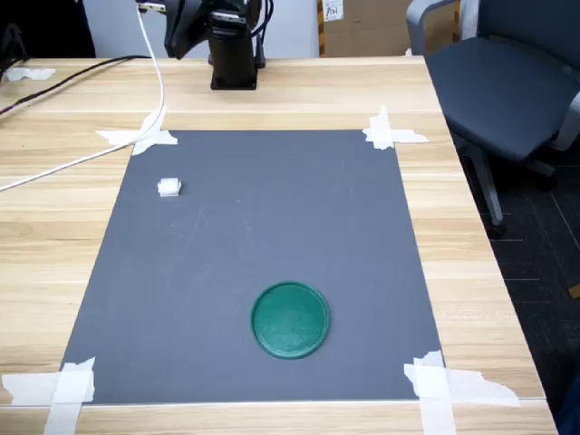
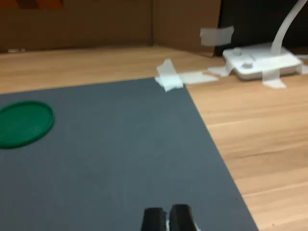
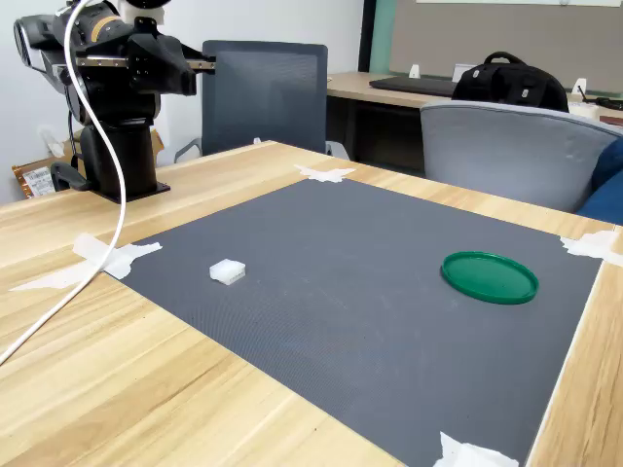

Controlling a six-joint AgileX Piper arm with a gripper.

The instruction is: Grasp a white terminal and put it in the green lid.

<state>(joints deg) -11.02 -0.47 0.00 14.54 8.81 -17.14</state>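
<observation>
Right under my wrist lens, my gripper (image 2: 167,220) sits pressed together and empty over the grey mat (image 2: 120,159). Ahead lies the green lid (image 2: 21,122); the white terminal (image 1: 169,188) rests well apart, so I should spread wide before descending squarely.

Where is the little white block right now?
The white terminal lies on the grey mat, near the taped corner at the first exterior view's upper left, well apart from the green lid.

Matt grey mat (image 1: 272,236), wood-grain table (image 1: 54,208)
</observation>
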